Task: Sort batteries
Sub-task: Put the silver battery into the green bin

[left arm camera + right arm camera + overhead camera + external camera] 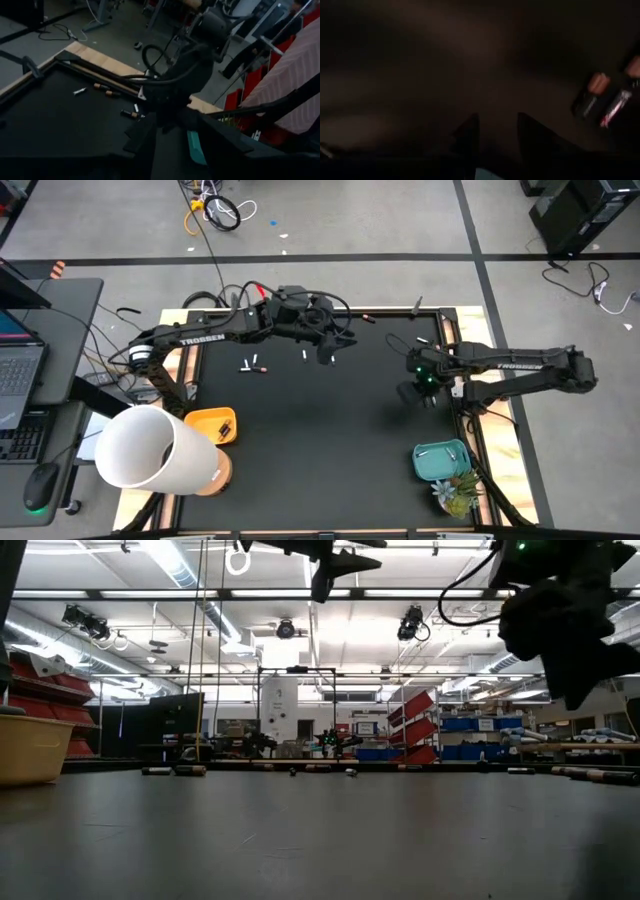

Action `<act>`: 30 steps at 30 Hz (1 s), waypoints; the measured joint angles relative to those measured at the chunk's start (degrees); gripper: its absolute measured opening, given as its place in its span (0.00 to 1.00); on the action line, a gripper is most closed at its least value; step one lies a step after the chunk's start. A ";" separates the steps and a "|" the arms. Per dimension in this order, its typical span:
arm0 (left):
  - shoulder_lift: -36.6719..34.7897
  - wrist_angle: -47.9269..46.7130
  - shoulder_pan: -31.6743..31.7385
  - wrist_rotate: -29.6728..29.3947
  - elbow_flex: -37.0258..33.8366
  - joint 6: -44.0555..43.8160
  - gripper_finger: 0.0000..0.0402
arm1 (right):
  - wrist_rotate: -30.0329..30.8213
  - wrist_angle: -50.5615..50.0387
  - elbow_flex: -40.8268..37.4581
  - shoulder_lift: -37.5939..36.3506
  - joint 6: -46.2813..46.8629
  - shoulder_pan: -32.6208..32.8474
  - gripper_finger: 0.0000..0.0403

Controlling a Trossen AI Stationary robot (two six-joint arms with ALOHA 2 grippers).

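1. Caught hanging over the black mat (330,440): right gripper (497,120), fingers part-way apart, bare mat in the gap, nothing held.
2. Near that gripper, off the line between its fingers: a dark battery (592,94) with a copper end and a silvery one, lying side by side and almost touching. Likely trouble: closing on both at once, or clipping one with a fingertip and sending it rolling out of reach.
3. Raised over the far part of the mat: left gripper (326,352). It stands part-way open, with nothing in it.
4. Just beside the left gripper, toward its own arm's base: a few pale batteries (251,365) loose on the mat. Possible slip: coming down off-centre on so slim a cylinder and flicking it aside.
5. Well apart from the left gripper, a yellow bin (212,425); back toward the right arm's base, a teal bin (440,462). Risk on any carry: loosing a battery on the way, or mixing pale with copper-ended.
6. Both arms reaching toward the middle, grippers not far apart. Hazard: contact, given a shared target.
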 joint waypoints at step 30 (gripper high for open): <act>1.67 5.32 2.49 -12.42 -0.07 -9.32 0.39 | 8.27 7.88 14.86 14.61 -33.87 -26.17 0.29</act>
